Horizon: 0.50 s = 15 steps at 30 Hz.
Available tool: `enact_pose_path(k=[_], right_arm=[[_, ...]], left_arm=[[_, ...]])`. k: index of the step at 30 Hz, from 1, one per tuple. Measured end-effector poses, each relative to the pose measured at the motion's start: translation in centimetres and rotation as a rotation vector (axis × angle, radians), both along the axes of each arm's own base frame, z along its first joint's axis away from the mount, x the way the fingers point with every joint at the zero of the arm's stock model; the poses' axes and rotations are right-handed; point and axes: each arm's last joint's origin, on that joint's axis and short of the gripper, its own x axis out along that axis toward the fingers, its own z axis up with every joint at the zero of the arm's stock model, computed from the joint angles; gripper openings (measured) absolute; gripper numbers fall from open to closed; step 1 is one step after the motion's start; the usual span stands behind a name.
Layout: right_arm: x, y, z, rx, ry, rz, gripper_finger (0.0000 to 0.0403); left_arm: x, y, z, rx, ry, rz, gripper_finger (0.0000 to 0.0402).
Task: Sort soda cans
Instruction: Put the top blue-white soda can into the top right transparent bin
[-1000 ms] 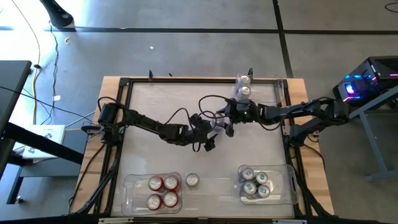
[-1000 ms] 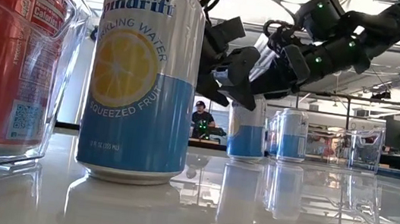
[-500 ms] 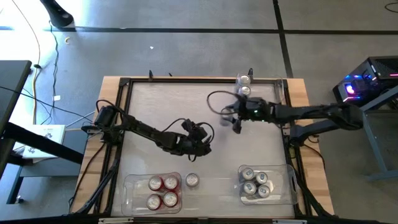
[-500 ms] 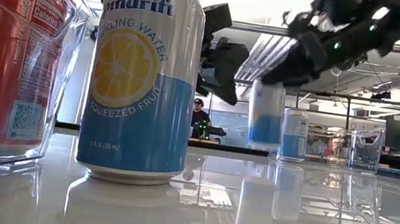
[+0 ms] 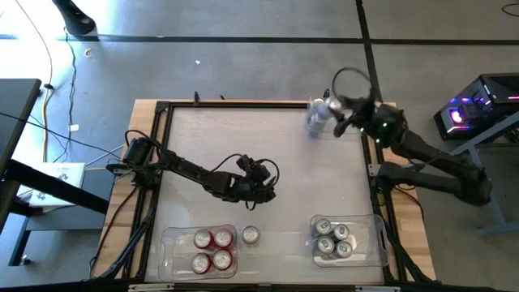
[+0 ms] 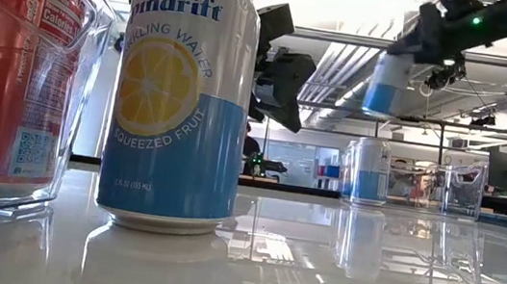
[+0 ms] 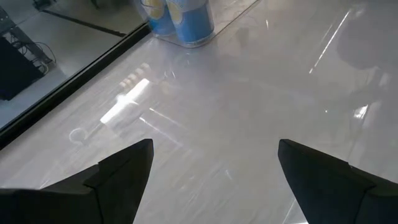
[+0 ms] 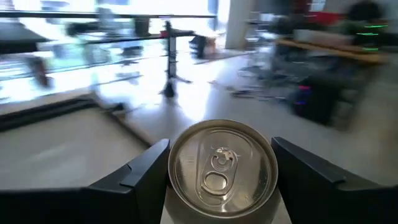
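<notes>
Right gripper [image 8: 221, 186] clamps a blue-and-white silver-topped can [image 8: 222, 169], lifted at the table's far right corner; only its wrist view shows the lid. Left gripper [image 7: 214, 180] spread wide, empty. Below: four red cans [image 5: 212, 250] binned, one can [image 5: 250, 235] beside, four [image 5: 333, 238] in the other bin.

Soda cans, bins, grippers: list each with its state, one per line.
Right gripper: shut on a lifted, tilted can.
Left gripper: open, empty.
Lemon can: upright on table.
Left bin: four red cans.
Right bin: four blue cans.
</notes>
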Motion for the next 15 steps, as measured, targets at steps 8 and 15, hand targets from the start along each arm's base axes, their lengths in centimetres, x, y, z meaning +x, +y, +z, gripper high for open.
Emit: enact_pose_path(k=[8,15], right_arm=[[-1.6,-5.0,-2.7,0.132,0.085,-0.23,0.0233],[-1.7,-8.4,-7.2,0.277,0.092,-0.26,0.0233]], left_arm=[[0.0,0.0,0.0,0.0,-0.002,0.0,0.0339],[0.0,0.0,0.1,-0.003,-0.006,-0.001,0.0339]])
